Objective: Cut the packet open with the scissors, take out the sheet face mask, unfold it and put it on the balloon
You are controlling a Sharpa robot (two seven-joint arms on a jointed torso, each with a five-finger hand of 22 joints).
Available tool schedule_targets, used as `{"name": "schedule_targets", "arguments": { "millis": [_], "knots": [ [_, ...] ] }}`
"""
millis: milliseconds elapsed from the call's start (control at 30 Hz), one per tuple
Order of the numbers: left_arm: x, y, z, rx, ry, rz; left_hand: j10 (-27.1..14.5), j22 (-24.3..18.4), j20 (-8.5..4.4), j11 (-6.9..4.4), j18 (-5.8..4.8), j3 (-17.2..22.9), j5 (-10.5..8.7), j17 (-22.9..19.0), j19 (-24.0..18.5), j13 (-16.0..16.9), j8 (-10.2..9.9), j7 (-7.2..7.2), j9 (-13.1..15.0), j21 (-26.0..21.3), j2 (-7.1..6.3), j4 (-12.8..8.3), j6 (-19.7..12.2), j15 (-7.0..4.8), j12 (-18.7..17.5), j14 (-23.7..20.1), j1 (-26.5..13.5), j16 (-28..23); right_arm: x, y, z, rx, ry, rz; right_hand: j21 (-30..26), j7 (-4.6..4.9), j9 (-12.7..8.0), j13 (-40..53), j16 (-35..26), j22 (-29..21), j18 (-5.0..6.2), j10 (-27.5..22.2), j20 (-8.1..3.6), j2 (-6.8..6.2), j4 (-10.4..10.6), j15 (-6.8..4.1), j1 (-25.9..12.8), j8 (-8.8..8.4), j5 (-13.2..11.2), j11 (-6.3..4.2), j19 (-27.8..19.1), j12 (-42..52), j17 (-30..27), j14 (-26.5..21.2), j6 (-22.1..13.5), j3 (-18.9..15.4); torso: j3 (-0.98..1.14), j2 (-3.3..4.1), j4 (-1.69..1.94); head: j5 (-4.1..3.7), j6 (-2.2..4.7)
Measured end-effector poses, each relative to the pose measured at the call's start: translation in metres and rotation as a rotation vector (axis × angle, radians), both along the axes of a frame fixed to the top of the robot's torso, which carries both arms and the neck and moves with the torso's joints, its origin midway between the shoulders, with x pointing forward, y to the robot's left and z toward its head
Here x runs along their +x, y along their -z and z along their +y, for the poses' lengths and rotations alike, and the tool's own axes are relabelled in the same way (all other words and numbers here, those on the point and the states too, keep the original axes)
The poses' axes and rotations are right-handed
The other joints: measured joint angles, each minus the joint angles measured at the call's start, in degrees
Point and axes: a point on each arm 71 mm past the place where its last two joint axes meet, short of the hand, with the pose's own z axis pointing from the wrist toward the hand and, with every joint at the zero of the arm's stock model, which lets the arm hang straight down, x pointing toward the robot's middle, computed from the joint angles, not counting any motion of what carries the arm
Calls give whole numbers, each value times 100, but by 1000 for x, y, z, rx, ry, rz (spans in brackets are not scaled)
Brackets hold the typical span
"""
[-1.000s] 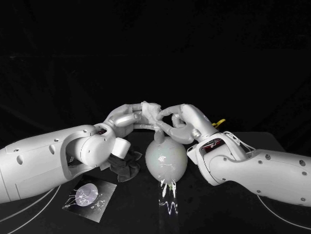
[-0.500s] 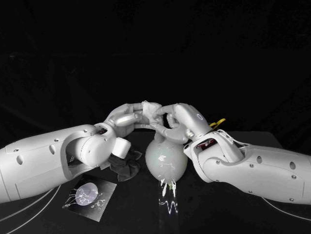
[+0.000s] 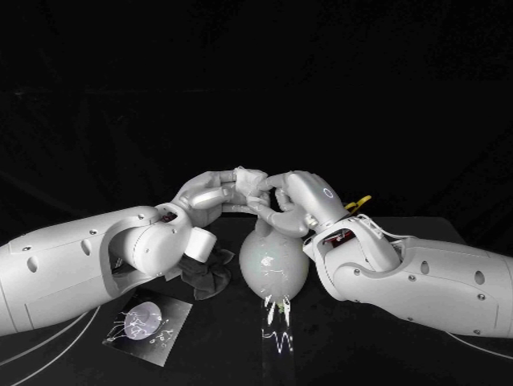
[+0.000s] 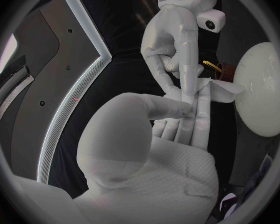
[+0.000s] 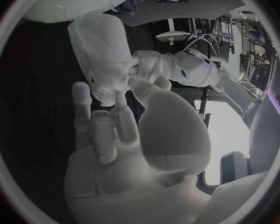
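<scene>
Black cloth hangs behind the black table [image 3: 361,354], and over its middle both hands meet above the balloon [image 3: 274,261]. The mask [image 3: 251,177] is a small white wad pinched between them: the left hand [image 3: 208,197] holds it from the left and the right hand [image 3: 297,199] from the right, fingertips almost touching. Neither hand is nearer; they share it evenly. It sits just above and slightly far of the balloon's rounded end. Bunched as it is, the mask shows no clear long axis or facing. The balloon's long axis runs near to far, neck pointing near; whether it lies flat or leans up, I cannot tell. The next move likely needs the hands to draw apart, left and right, to spread the mask before lowering it. The packet [image 3: 150,322] lies near left and the scissors [image 3: 361,201] behind the right hand.
</scene>
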Motion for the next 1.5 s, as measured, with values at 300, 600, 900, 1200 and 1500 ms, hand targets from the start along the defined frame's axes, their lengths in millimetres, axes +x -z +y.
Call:
{"name": "schedule_targets", "arguments": {
  "millis": [300,600,900,1200,1500],
  "knots": [
    [-1,0,-1,1,4,-1,0,-5,0,0,0,0,0,4,0,0,0,0,0,0,-15,0,0,-23,0,21,-15,-12,-1,0,1,0,8,-10,431,-217,15,3,185,323,-3,-8,-82,273,29,-139,333,169,0,-199,515,511,0,10,334,197,0,-1,-2,-8,8],
    [-1,0,-1,4,6,-4,0,-4,1,0,2,0,0,3,1,1,0,-21,0,1,-26,0,-21,-52,0,48,-27,-33,-4,-1,3,6,1,-16,753,-328,54,5,251,574,-5,-9,-61,296,-120,-261,522,315,-15,-298,858,918,-2,-9,470,407,0,-2,1,-12,14],
    [-1,0,-1,8,6,-8,0,-4,1,0,4,0,0,7,1,1,0,-21,0,1,-19,0,-21,-63,0,41,-20,-19,-5,-1,2,13,-1,-22,911,-317,124,3,251,704,-92,-9,-58,343,-167,-260,622,380,-1,-297,1022,995,-5,-9,520,581,0,-2,1,-15,3],
    [-1,0,0,18,6,-17,0,-3,1,0,6,-1,30,32,1,1,-1,-21,-1,1,-12,-1,-21,-64,0,41,-12,-18,-6,-1,-2,40,-2,-4,954,-317,130,0,246,750,-94,-9,-71,349,-159,-260,646,424,-2,-297,1052,1021,-3,-9,520,668,1,-2,-2,-16,3],
    [0,0,0,36,4,-33,0,-2,1,0,6,-1,87,60,2,1,-1,-21,-1,2,-12,-1,-21,-43,0,64,-12,13,-8,0,-4,94,-7,60,954,-310,134,3,231,728,-95,-9,-71,371,-136,-259,623,423,-4,-297,1051,1021,0,-10,510,691,2,-2,-2,-21,16]
  ]
}}
